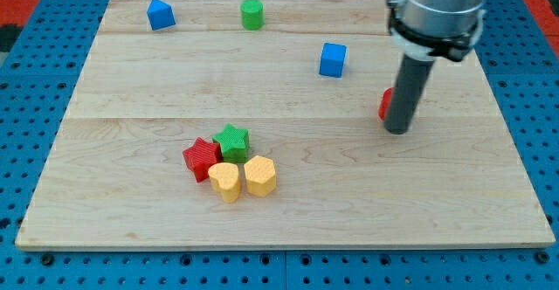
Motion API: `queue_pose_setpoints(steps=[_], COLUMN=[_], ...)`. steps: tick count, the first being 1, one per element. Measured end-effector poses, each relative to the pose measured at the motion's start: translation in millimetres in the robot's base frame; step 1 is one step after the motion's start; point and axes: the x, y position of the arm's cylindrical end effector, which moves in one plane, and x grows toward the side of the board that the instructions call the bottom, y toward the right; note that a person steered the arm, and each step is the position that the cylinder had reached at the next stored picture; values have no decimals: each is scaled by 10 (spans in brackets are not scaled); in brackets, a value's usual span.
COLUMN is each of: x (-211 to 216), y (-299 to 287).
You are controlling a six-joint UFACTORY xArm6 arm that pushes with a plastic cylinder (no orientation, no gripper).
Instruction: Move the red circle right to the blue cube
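Fingers are not fitted on this arm, so nothing is grasped or released; my tip (397, 131), the lower end of the dark rod, rests on the wooden board (489, 194) toward the view's right. Just behind the rod, at its left edge, a sliver of the red circle (384, 103) shows, touching or very nearly touching the rod; most of that block is hidden, so its shape cannot be confirmed. Up and to the view's left of it, apart from the rod, stands the blue cube (333, 59). Along the view's top edge sit a blue block with a peaked top (160, 15) at the left and a green cylinder (252, 14) near the middle. Lower left of centre, four blocks cluster in contact: a red star (201, 157), a green star (232, 140), a yellow heart-like block (225, 181) and a yellow hexagonal block (259, 176). Blue pegboard (35, 80) surrounds the board
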Motion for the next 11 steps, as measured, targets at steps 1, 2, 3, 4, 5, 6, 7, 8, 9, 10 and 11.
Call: queue_pose_setpoints(steps=[1,2,3,4,5,6,7,8,9,10,11], x=[-193,-627,-50,-2,-575,-956,-851,-976,-1355,-1499,-1604], y=[319,508,699,42,-126,-111,-327,-853,-1038,-1639,-1150])
